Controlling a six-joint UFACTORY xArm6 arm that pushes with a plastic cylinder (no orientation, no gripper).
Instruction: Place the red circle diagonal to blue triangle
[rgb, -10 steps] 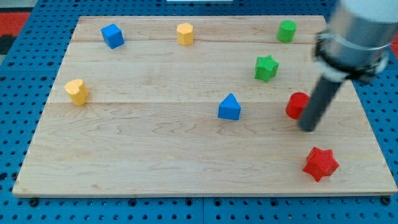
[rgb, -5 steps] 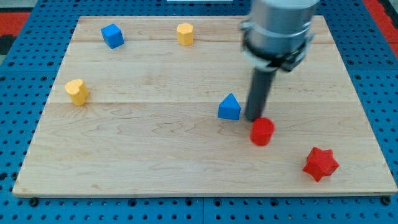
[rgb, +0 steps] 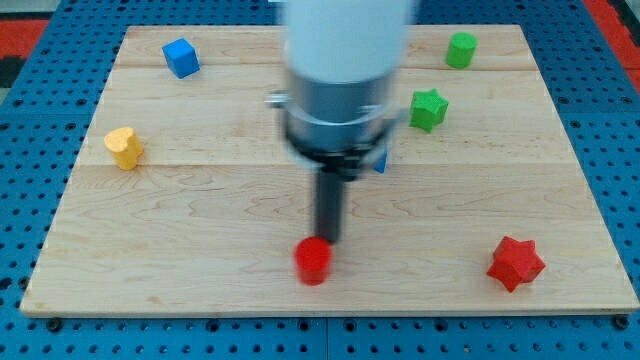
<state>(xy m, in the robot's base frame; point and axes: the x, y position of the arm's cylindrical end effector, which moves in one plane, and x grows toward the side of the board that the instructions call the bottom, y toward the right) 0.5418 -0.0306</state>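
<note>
Dark and bare, my tip (rgb: 327, 240) carries no claw to spread or pinch; it touches the top edge of the small red circle block (rgb: 313, 261), near the pale wooden board (rgb: 180, 250)'s bottom edge. Pushing further risks sliding it off. The blue triangle block (rgb: 380, 162) sits mostly hidden behind the arm, up-right of the circle.

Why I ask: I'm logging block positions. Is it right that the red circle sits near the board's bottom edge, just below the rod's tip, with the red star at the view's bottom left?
Not quite. The red circle does sit near the bottom edge, just below my tip, but the red star is at the view's bottom right, as the camera view shows.
</note>
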